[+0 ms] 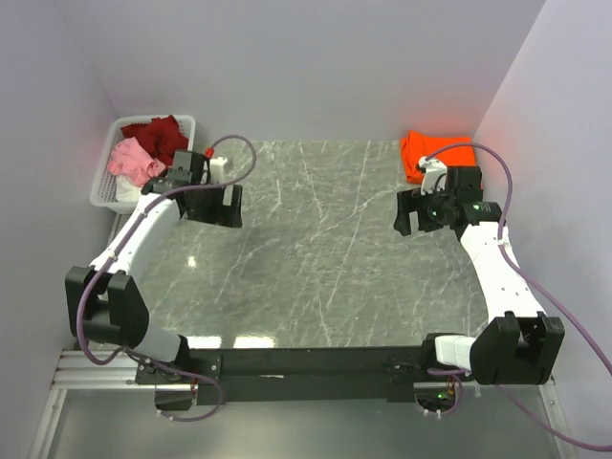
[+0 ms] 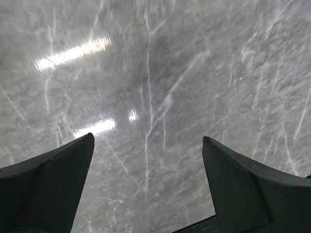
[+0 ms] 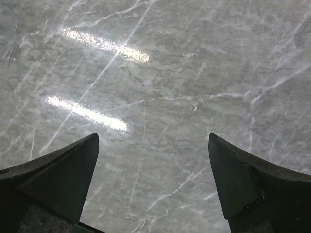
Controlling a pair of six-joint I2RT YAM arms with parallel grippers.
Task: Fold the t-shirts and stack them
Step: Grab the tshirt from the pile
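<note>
The left arm's wrist covers the near right corner of the basket, so what lies in that part cannot be seen. A pale patch at the basket's near end is too small to tell apart from the plastic. Far to the right of the basket, the near edge of the orange t-shirt is cut off by the right arm's wrist and a purple cable. Both wrist views show only marble and dark fingertips, and the left one is blurred.

The grey marble surface lies bare from the basket across to the orange t-shirt, with walls close on the left, far and right sides. The basket sits in the far left corner against the wall.

In the basket, a dark red t-shirt is bunched at the far end and a pink t-shirt is crumpled just nearer, touching it.

The left end effector hangs just right of the basket, fingers spread wide and holding nothing. The right end effector, well apart from the basket and beside the orange t-shirt, is likewise spread and holds nothing
</note>
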